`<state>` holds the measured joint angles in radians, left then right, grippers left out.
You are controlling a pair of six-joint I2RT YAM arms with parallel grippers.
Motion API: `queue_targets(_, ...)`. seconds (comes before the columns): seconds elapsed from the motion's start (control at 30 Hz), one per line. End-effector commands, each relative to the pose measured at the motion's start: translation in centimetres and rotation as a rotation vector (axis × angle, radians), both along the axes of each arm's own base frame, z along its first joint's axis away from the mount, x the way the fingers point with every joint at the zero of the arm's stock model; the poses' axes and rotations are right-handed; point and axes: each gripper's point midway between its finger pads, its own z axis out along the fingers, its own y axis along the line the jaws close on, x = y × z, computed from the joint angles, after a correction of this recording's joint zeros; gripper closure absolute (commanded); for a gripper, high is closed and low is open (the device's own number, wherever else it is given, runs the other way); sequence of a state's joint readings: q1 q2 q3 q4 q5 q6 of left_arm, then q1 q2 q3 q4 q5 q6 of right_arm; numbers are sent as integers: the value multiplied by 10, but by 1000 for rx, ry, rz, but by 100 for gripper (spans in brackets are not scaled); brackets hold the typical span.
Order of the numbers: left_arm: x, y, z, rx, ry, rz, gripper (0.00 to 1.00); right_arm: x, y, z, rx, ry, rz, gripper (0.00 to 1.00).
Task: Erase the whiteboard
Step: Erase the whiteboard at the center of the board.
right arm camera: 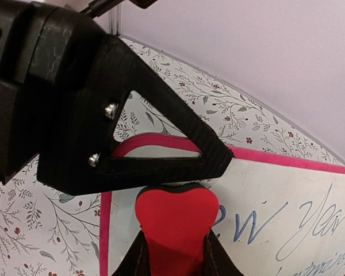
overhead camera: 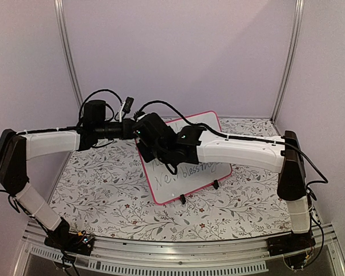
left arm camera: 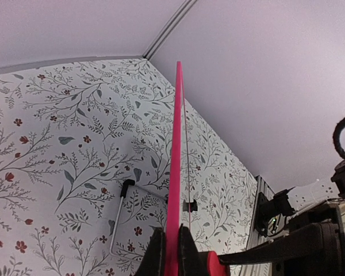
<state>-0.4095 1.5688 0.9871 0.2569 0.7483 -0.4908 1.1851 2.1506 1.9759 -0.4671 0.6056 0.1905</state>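
Left pincer [left arm camera: 171, 256] clamps board [left arm camera: 176, 161] rim; right pincer [right arm camera: 175, 256] grips eraser [right arm camera: 173, 213] just below it; we fear clash, board slipping.

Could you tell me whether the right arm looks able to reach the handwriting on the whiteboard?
Probably yes: the right gripper, shut on the red eraser, is at a corner of the whiteboard, with the handwriting just beside it and nothing between. The left gripper clamps the rim close by.
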Motion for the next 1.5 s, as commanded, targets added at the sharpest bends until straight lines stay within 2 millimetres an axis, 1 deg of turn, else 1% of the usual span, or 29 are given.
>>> queue_targets(0.0,-10,-9,22,-36,-76,-49,100,-9,-9,-51,-122,60,-12,100)
queue_targets(0.3,-10,-8,22,-35,-78,-47,100,-22,-17,-63,-149,83,-5,100)
queue_targets(0.57,-10,-8,22,-35,-81,-45,100,-31,-27,-79,-172,113,-10,100)
queue_targets(0.67,-10,-9,22,-34,-79,-47,100,-32,-28,-75,-158,112,-9,100)
queue_targets(0.73,-10,-8,21,-34,-77,-46,100,-32,-24,-69,-134,106,1,100)
queue_targets(0.8,-10,-8,20,-34,-76,-47,100,-32,-20,-54,-96,88,20,100)
queue_targets(0.9,-9,-8,21,-33,-79,-45,100,-30,-17,-22,-51,29,50,100)
queue_targets(1.0,-9,-8,20,-31,-79,-43,100,-25,-23,6,-26,-31,46,100)
queue_targets(1.1,-9,-8,20,-31,-79,-43,100,-17,-33,26,-5,-66,35,100)
queue_targets(1.27,-9,-8,20,-31,-79,-44,100,-4,-45,41,33,-70,11,100)
queue_targets(1.37,-9,-9,20,-32,-76,-47,100,0,-43,48,57,-84,12,100)
queue_targets(1.47,-10,-9,19,-31,-74,-48,100,6,-39,48,47,-97,1,100)
